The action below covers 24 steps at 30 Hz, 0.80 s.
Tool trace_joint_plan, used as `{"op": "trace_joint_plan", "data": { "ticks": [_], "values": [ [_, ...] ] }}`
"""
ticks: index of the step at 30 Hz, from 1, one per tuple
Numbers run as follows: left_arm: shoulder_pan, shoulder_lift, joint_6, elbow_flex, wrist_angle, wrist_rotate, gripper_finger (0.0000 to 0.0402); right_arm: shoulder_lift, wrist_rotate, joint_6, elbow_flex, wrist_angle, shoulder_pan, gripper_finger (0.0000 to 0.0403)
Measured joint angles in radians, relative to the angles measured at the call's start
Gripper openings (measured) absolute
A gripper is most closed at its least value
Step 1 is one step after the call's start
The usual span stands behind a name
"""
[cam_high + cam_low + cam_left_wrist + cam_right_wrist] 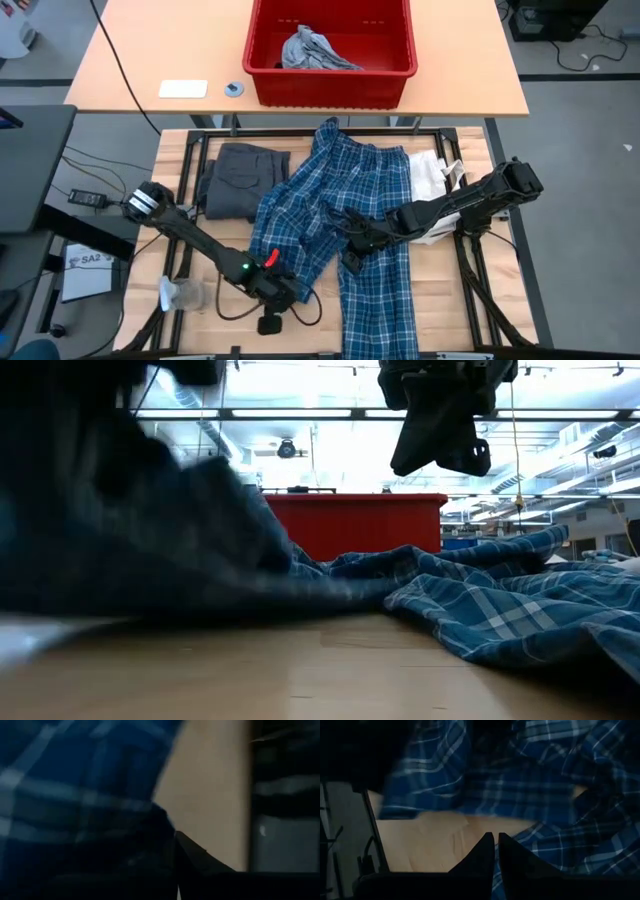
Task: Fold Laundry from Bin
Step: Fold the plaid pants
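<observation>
Left gripper (283,292) is clamped on the near-left edge of the plaid garment (340,215), raised above the table (440,290). Right gripper (353,250), fingers together and empty, hovers over the spread plaid. Grey piece (312,50) lies in the red bin (330,85) beyond.

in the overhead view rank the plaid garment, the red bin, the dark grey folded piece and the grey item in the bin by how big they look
Largest to smallest:
1. plaid garment
2. red bin
3. dark grey folded piece
4. grey item in the bin
</observation>
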Motion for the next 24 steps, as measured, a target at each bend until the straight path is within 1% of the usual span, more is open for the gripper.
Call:
{"op": "trace_joint_plan", "data": {
  "ticks": [3, 6, 8, 10, 11, 12, 15, 17, 18, 21, 22, 24],
  "values": [
    [-0.013, -0.076, 0.100, 0.102, -0.075, 0.026, 0.0003, 0.000, -0.009, -0.016, 0.000, 0.000, 0.000, 0.0034],
    [-0.026, -0.150, 0.160, 0.207, -0.114, 0.151, 0.0002, 0.000, -0.043, -0.021, 0.000, -0.002, 0.000, 0.0034],
    [-0.043, -0.187, 0.143, 0.269, -0.114, 0.252, 0.0002, 0.000, -0.055, -0.022, 0.000, -0.001, 0.001, 0.0034],
    [-0.063, -0.197, 0.091, 0.334, -0.103, 0.351, 0.0002, 0.000, -0.076, -0.030, 0.000, -0.001, 0.003, 0.0034],
    [-0.079, -0.196, 0.078, 0.360, -0.102, 0.383, 0.0002, 0.000, -0.086, -0.037, 0.000, -0.001, 0.003, 0.0034],
    [-0.098, -0.195, 0.077, 0.379, -0.106, 0.395, 0.0002, 0.000, -0.097, -0.042, 0.000, -0.001, 0.003, 0.0034],
    [-0.137, -0.184, 0.051, 0.394, -0.095, 0.400, 0.0002, 0.000, -0.109, -0.047, 0.000, -0.001, 0.003, 0.0034],
    [-0.153, -0.178, 0.044, 0.387, -0.149, 0.385, 0.0008, 0.000, -0.108, -0.046, 0.000, 0.000, 0.003, 0.0034],
    [-0.161, -0.178, 0.044, 0.382, -0.201, 0.358, 0.0012, 0.000, -0.108, -0.044, 0.000, 0.003, 0.003, 0.0034],
    [-0.175, -0.176, 0.044, 0.382, -0.343, 0.220, 0.0018, 0.000, -0.094, -0.036, 0.000, 0.006, 0.003, 0.0034],
    [-0.179, -0.177, 0.043, 0.382, -0.370, 0.189, 0.0018, 0.000, -0.085, -0.032, 0.000, 0.010, 0.003, 0.0034],
    [-0.187, -0.177, 0.027, 0.382, -0.371, 0.167, 0.0019, 0.000, -0.067, -0.036, 0.000, 0.010, -0.002, 0.0034]
  ]
}}
